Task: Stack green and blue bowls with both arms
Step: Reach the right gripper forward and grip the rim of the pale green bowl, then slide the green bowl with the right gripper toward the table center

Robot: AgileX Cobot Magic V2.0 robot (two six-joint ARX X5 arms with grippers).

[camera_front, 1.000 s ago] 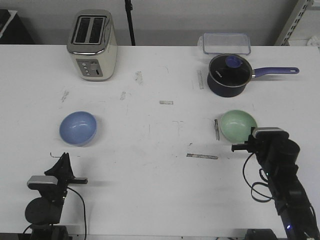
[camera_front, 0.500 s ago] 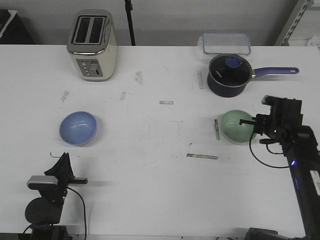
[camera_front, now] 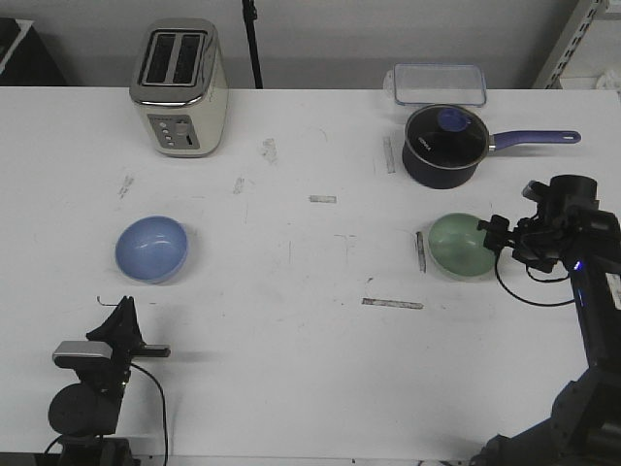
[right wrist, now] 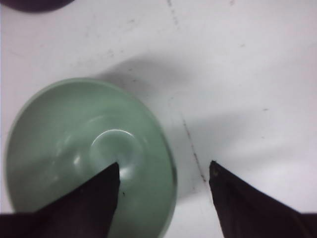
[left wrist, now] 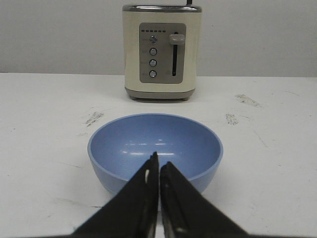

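Note:
The pale green bowl (camera_front: 456, 246) sits upright on the table at the right, and it also shows in the right wrist view (right wrist: 59, 139). My right gripper (camera_front: 497, 236) is open at the bowl's right rim. In the right wrist view the gripper (right wrist: 163, 171) straddles that rim, one finger over the bowl's inside and one over the bare table, not closed on it. The blue bowl (camera_front: 150, 249) sits upright at the left. My left gripper (camera_front: 123, 309) is near the front edge, short of the blue bowl (left wrist: 124, 144). In the left wrist view it (left wrist: 158, 162) is shut and empty.
A cream toaster (camera_front: 179, 87) stands at the back left. A dark saucepan with a glass lid and purple handle (camera_front: 444, 146) stands behind the green bowl. A clear lidded container (camera_front: 439, 84) lies behind the pan. Short tape strips (camera_front: 392, 304) lie on the table.
My right arm has come down at the green bowl's right rim, and its gripper has turned and opened. The left arm and both bowls have not moved.

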